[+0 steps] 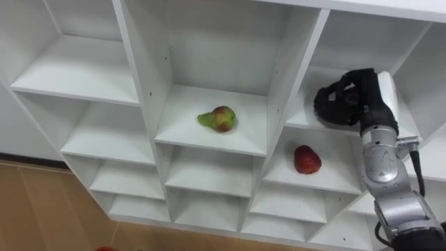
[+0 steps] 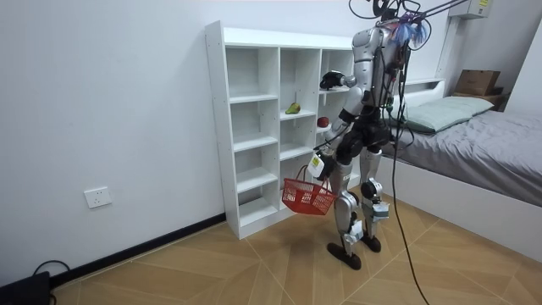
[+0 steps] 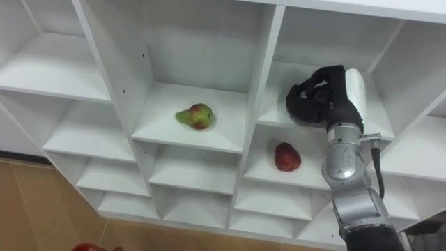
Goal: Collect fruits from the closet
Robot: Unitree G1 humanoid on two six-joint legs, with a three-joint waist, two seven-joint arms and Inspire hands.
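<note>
Right hand [image 3: 319, 97]: fingers curled inward, no fruit seen within; raised inside the shelf unit [image 3: 265, 84], in the compartment above the red fruit.
Red fruit [image 3: 286, 157]: just below the hand, one compartment down; rounded, dark red.
Pear [image 3: 194, 116]: left of the hand, neighbouring compartment; green, red-blushed, lying sideways.
Left hand [image 2: 324, 159]: low at the side, carrying the red basket [image 2: 306, 196], probably for collecting.

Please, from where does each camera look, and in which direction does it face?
Left eye view: on the head, facing the shelf; the right arm and curled right robot hand show, in the compartment above the red fruit.
Right eye view: beside it, same scene and arm.
Room view: off in the room, facing the shelf and whole standing robot; basket hangs from the left robot hand.
Both eye views share pear, red fruit, right robot hand.
</note>
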